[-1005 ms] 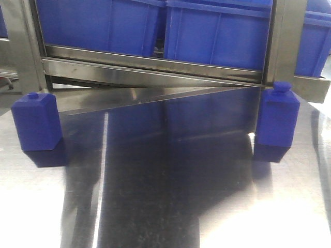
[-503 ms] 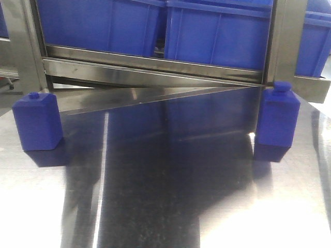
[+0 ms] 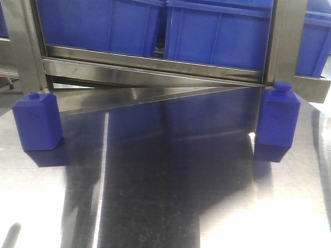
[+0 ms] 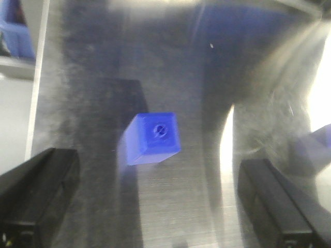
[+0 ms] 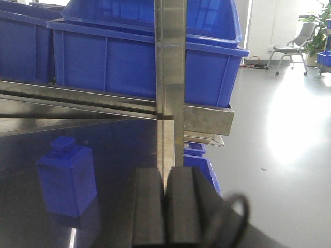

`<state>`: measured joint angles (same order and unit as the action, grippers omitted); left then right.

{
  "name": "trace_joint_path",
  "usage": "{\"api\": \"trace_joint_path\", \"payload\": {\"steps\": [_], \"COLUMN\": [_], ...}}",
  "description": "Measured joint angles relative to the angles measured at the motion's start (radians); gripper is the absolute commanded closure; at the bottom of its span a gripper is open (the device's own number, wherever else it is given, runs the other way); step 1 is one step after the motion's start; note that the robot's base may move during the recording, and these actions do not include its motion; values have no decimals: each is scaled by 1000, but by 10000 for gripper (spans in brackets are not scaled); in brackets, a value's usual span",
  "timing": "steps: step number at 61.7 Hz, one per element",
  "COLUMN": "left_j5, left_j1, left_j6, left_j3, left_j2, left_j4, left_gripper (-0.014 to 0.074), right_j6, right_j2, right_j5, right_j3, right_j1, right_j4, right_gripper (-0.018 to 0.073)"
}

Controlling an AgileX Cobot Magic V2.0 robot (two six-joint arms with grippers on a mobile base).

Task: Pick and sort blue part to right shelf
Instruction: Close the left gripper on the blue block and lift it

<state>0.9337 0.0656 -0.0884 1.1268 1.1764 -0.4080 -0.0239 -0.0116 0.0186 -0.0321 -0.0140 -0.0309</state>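
No readable text showing anywhere, the blue parts (image 3: pixel 37 121), the blue crates (image 3: pixel 217 36) and the steel rack (image 3: pixel 129 64) carrying no legible labels, numbers or brands.

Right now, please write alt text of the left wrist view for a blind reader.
A small blue part, seen from above, stands on the brushed steel table. The left gripper is open, its two black fingers at either side of the part, not touching it.

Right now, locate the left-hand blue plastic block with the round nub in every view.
Exterior front-facing: blue plastic block at far left, upright.
Left wrist-mounted: centre, from above, framed by the open left tool.
Right wrist-mounted: not in it; the right-hand block shows instead.
Shared landmark: the brushed-steel tabletop under it.
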Motion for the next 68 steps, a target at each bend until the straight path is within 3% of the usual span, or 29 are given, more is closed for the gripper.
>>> {"api": "trace_joint_path", "payload": {"steps": [10,22,30,58,68], "left_j5": [60,151,167,128,102], "left_j1": [91,175,196,218,218], "left_j6": [68,270,326,344,344], "left_j3": [151,237,239,247,249], "left_j2": [180,359,443,599,606], "left_j4": [28,237,289,295,295], "left_gripper": [-64,-64,-64,-60,20], "right_j6": [0,0,0,0,0], "right_j2": [0,0,0,0,0], "right_j5": [0,0,0,0,0], "right_j3": [0,0,0,0,0], "right_j1": [0,0,0,0,0], "right_j4": [0,0,0,0,0], "right_gripper": [523,523,523,523,523]}}
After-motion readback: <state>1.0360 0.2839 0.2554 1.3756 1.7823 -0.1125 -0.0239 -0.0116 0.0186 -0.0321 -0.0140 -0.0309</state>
